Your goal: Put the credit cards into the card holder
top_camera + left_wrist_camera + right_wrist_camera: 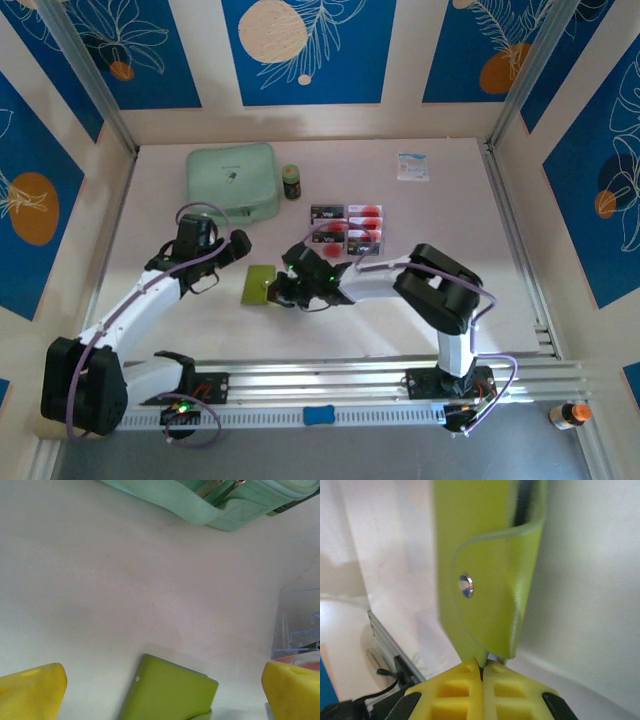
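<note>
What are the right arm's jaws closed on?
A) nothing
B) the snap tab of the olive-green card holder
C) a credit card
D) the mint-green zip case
B: in the right wrist view the jaws pinch the tip of the snap tab of the card holder.

Bright even light from above, soft faint shadows, overhead view sharp, wrist views blurred close up
</note>
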Controlling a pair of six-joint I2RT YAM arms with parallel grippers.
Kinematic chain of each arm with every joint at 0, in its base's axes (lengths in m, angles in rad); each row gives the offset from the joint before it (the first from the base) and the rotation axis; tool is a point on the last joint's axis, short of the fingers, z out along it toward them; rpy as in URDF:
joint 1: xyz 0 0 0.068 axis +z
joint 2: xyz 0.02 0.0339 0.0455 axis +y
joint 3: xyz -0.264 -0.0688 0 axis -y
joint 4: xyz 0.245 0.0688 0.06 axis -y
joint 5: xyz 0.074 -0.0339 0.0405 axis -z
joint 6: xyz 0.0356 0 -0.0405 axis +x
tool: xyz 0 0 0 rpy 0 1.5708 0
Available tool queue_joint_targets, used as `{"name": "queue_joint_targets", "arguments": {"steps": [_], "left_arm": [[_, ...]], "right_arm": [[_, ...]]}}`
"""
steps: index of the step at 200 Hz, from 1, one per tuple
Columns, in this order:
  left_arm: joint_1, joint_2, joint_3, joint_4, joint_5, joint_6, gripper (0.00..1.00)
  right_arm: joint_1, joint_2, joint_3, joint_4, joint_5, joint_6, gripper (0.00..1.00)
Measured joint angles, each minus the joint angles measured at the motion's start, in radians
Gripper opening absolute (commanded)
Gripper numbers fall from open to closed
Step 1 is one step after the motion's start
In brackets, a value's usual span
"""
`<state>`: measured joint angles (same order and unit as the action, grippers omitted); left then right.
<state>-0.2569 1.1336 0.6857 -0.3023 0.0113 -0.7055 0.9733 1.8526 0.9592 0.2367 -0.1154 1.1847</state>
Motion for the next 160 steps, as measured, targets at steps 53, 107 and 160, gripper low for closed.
{"name": "queue_joint_targets", "arguments": {"steps": [53,107,160], "left_arm": [[0.004,0.01,0.03,0.169,0.193,0.024,1.0],[-0.001,0.143,0.106,0.454,0.425,-0.102,1.0],[-0.044,0.21,0.108,0.661,0.489,-0.242,1.0]], "right_arm": [[-0.203,-0.278,-0.02,-0.078,-0.175,-0.175,0.0],[-0.406,-0.43,-0.049,-0.071,-0.354,-0.236,0.0],[-0.426,-0.431,-0.08,-0.011,-0.435,-0.212,0.0]]}}
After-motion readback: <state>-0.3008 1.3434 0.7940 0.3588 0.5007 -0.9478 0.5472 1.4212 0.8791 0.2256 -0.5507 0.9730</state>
